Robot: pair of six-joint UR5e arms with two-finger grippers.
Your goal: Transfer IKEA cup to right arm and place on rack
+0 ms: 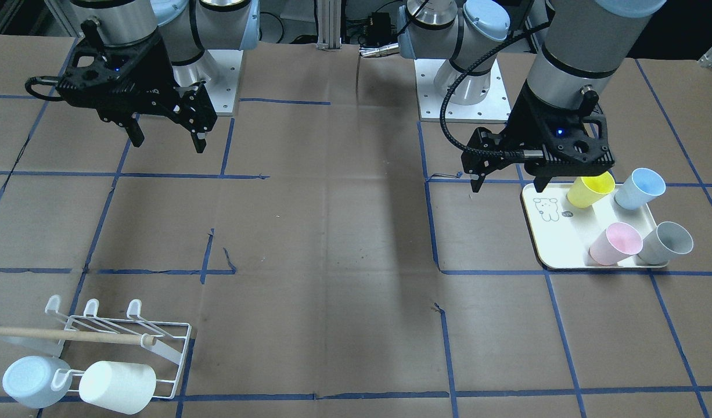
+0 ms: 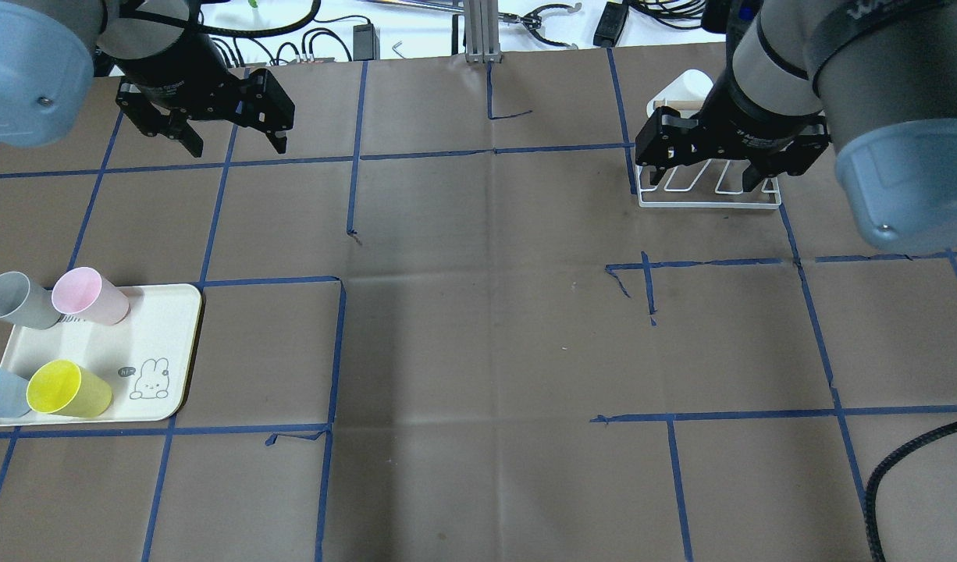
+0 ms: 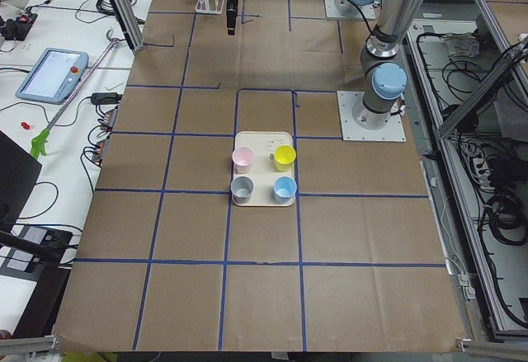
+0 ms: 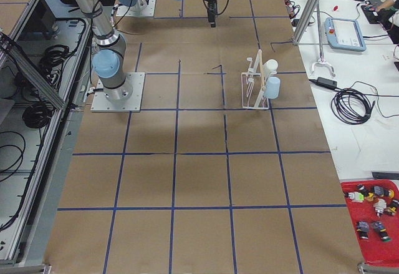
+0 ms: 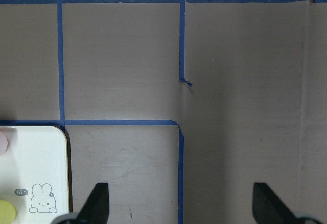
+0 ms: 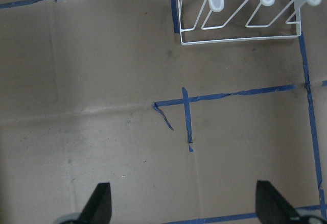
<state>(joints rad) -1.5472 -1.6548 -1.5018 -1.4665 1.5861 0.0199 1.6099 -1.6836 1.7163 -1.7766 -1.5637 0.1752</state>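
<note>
Several plastic cups stand on a cream tray (image 1: pixel 556 232): yellow (image 1: pixel 590 190), blue (image 1: pixel 639 188), pink (image 1: pixel 614 244) and grey (image 1: pixel 665 242). My left gripper (image 1: pixel 507 177) hovers open and empty above bare table, inward of the tray. In the left wrist view only the tray's corner (image 5: pixel 36 163) shows. The white wire rack (image 1: pixel 129 331) carries a light-blue cup (image 1: pixel 33 380) and a white cup (image 1: pixel 118 386) lying on its front prongs. My right gripper (image 2: pixel 703 181) hangs open and empty above bare table, on my side of the rack (image 2: pixel 709 204). Bare prongs (image 6: pixel 214 2) show in the right wrist view.
Brown paper with blue tape lines covers the table. The wide middle stretch between tray and rack holds nothing but tape. Both arm bases (image 1: pixel 463 98) stand at the robot's edge. Cables and a teach pendant (image 4: pixel 345 34) lie beyond the table's far side.
</note>
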